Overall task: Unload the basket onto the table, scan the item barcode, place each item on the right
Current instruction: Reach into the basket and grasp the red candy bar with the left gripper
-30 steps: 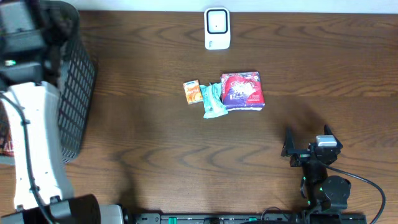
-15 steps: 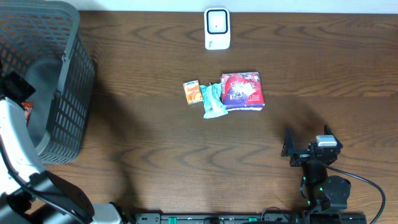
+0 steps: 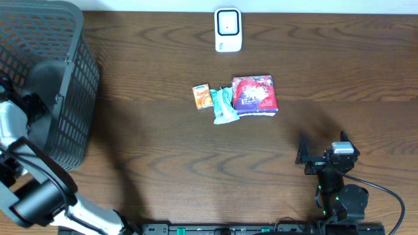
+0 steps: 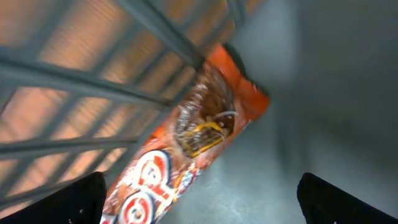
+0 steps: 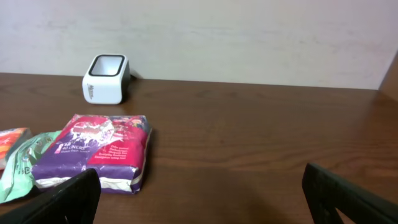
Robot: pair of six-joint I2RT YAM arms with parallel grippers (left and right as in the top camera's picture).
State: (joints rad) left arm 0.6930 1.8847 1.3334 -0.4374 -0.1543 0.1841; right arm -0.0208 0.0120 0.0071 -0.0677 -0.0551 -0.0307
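Pulling back toward the table's (image 3: 163, 150) near-left corner, the left arm (image 3: 8, 124) is uncovering the basket (image 3: 81, 85). Its left hand (image 4: 199, 202) is gaping wide, empty, above a glossy orange snack packet (image 4: 186, 155). The packet is lying inside against the basket's wall, running from lower left to upper right in the wrist view. The right hand (image 3: 322, 147) is resting wide open, empty.

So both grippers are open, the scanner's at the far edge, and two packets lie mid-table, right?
Not two: the overhead view shows three packets mid-table, an orange packet, a teal packet and a purple packet. The rest holds: the left gripper and the right gripper are open, and the scanner is at the far edge.
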